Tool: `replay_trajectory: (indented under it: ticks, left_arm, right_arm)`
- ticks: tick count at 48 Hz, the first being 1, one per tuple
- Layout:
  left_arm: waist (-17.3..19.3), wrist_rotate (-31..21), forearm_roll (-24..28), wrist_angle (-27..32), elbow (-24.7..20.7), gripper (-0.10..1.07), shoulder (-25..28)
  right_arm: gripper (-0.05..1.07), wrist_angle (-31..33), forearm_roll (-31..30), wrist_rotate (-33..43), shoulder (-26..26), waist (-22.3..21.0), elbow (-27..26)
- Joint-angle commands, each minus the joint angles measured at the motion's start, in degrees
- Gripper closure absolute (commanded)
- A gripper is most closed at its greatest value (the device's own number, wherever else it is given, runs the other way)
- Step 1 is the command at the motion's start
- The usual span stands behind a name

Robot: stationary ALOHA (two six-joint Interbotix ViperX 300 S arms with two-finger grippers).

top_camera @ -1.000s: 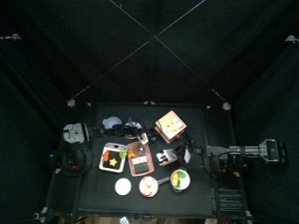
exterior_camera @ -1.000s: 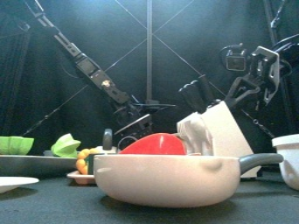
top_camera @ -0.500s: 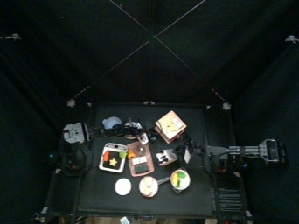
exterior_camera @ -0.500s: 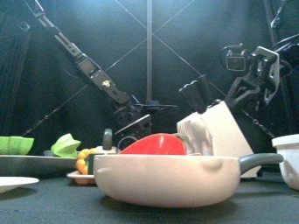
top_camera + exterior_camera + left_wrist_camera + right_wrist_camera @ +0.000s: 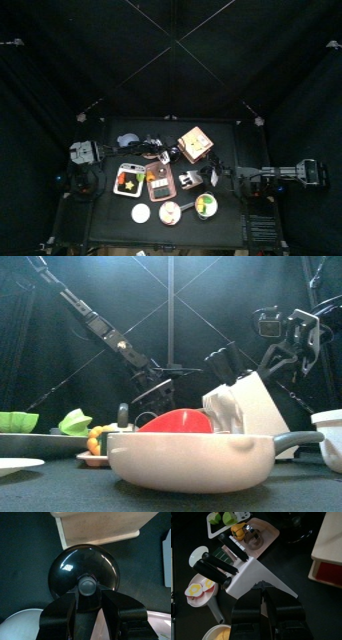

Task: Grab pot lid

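Note:
The pot lid (image 5: 70,562) fills the left wrist view: round, dark and glossy, with a grey knob at its middle. My left gripper (image 5: 87,588) stands right over it, one jaw pressed to each side of the knob. In the top view the left gripper (image 5: 148,150) is reached in over the table's back left part; the lid itself shows small and dark under it, just left of the beige box. In the front view the left arm (image 5: 114,341) slants down behind the white pan (image 5: 201,461), which hides the lid. My right gripper (image 5: 264,609) is shut and holds nothing.
A beige box (image 5: 100,527) lies just beyond the lid. Under the right gripper stands a white knife block (image 5: 254,574) with black handles, beside a food tray (image 5: 261,534) and an egg plate (image 5: 198,592). The right arm (image 5: 287,177) reaches in over the table's right edge.
The left arm has stayed at about the same height behind the pan and its jaws have narrowed onto the lid's knob. The right arm has not moved.

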Motion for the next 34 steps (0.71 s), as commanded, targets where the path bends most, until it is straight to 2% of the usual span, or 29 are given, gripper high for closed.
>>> replay_trajectory:
  ticks: [1,34]
  left_arm:
    - [0.0,0.0,0.62,0.62,-0.88,0.3,-3.52]
    - [-2.46,0.18,1.76,3.52,-0.88,0.3,-6.5]
  right_arm:
    - [0.61,-0.18,0.0,-0.18,-0.18,-0.09,-0.53]
    - [0.61,-0.26,0.09,-0.18,-0.18,0.0,-0.53]
